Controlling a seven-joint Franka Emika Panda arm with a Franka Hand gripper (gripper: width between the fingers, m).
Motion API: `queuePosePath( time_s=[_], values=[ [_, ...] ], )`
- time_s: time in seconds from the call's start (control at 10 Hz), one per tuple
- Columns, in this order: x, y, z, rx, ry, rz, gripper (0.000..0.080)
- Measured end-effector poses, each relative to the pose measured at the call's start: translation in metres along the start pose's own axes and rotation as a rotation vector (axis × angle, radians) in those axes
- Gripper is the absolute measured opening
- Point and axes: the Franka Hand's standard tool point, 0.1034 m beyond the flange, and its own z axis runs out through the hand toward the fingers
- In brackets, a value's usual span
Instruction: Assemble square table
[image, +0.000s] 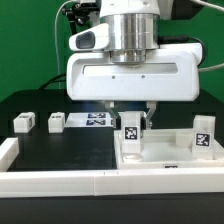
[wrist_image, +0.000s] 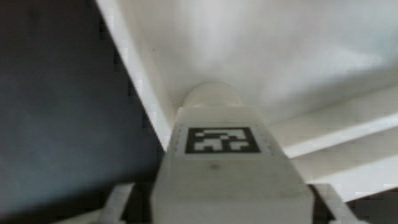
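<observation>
The square table's white slab (image: 160, 152) lies at the exterior view's lower right; in the wrist view it shows as a white slab (wrist_image: 267, 50) with a raised rim. A tagged white leg (image: 131, 130) stands upright on it near its left corner. My gripper (image: 131, 112) comes down from above and is shut on this leg. In the wrist view the leg (wrist_image: 221, 140) fills the space between my gripper's (wrist_image: 226, 212) two fingers. A second leg (image: 203, 133) stands on the slab at the right. Two loose legs (image: 23, 122) (image: 55, 122) sit on the black table at the left.
The marker board (image: 95, 118) lies behind my gripper. White border rails run along the front (image: 60, 182) and the left edge (image: 8, 150) of the black tabletop. A green wall is at the back.
</observation>
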Motion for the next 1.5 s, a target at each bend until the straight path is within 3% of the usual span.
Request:
queuePosePath(
  time_s=[0.6,1.1,1.2,1.3,1.5],
  values=[
    [0.0014,-0.0005,0.0012,0.004,-0.029,0.577,0.029],
    [0.0018,-0.0007,0.0012,0.024,-0.04,0.7,0.0316],
    [0.0016,-0.001,0.0012,0.024,-0.04,0.66,0.0493],
    [0.0011,-0.0027,0.0009,0.025,-0.041,0.623,0.0598],
    [0.0008,-0.0035,0.0009,0.023,-0.035,0.385,0.064]
  ],
)
